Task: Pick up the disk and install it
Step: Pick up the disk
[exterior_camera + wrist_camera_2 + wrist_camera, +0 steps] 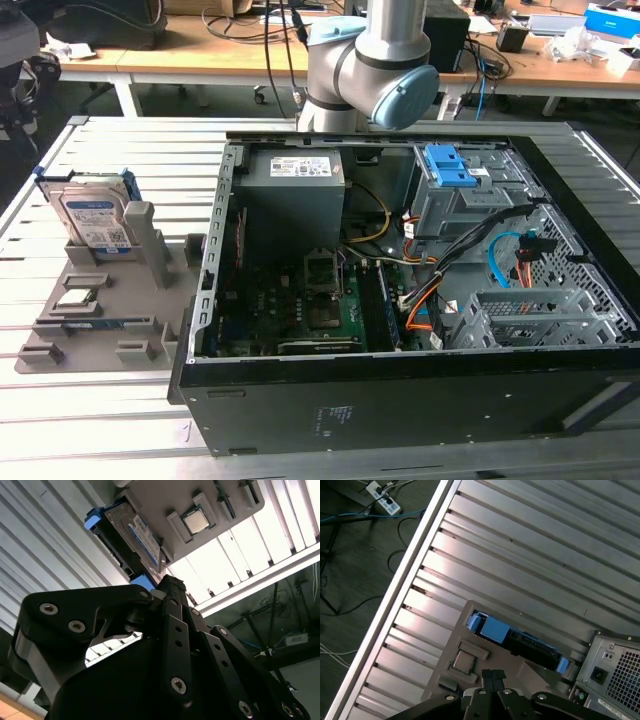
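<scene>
The disk [95, 215] stands upright on edge in a slot of the grey holder plate [110, 300], at the exterior view's left, beside the open computer case. Its white-and-blue label and blue side rails show in the second wrist view, disk [140, 537]; in the first wrist view the disk [520, 640] is seen edge-on. My gripper [492, 674] hangs above the holder, well apart from the disk. Its black fingers [172, 595] lie together with nothing between them. The arm's elbow [370, 70] rises behind the case.
The open computer case [215, 300] lies on the slatted table, holding a power-supply box [295, 195], a grey cage with blue latches [455, 180] and an empty drive cage [530, 315]. A processor chip [78, 297] sits on the holder plate. Cables lie on the floor [350, 540].
</scene>
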Motion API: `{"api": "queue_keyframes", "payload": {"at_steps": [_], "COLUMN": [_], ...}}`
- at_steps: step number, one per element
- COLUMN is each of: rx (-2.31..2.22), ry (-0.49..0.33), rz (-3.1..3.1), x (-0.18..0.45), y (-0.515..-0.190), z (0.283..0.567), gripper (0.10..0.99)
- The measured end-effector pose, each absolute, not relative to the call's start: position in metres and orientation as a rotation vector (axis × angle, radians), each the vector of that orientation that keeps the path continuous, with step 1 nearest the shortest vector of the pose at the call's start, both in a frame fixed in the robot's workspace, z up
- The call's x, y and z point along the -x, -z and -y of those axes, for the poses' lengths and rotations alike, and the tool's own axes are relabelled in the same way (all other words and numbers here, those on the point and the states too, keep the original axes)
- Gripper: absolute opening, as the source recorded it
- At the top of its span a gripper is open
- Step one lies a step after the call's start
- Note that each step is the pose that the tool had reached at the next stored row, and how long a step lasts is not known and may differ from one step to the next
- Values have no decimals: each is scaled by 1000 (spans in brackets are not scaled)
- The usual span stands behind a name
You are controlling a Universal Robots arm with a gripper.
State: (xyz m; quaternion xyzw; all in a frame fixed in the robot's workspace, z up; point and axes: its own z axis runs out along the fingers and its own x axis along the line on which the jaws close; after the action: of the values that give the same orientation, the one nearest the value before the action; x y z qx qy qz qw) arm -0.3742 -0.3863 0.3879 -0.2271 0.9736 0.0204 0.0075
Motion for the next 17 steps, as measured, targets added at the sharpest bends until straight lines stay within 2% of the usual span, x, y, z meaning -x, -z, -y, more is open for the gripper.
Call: {"api": "queue_keyframes", "payload": {"at_steps": [17], "rx": [1217], "ry": [-67], "rz": [-2887], "x": [374], "y": [-388], "z": [386], "gripper": [106]}}
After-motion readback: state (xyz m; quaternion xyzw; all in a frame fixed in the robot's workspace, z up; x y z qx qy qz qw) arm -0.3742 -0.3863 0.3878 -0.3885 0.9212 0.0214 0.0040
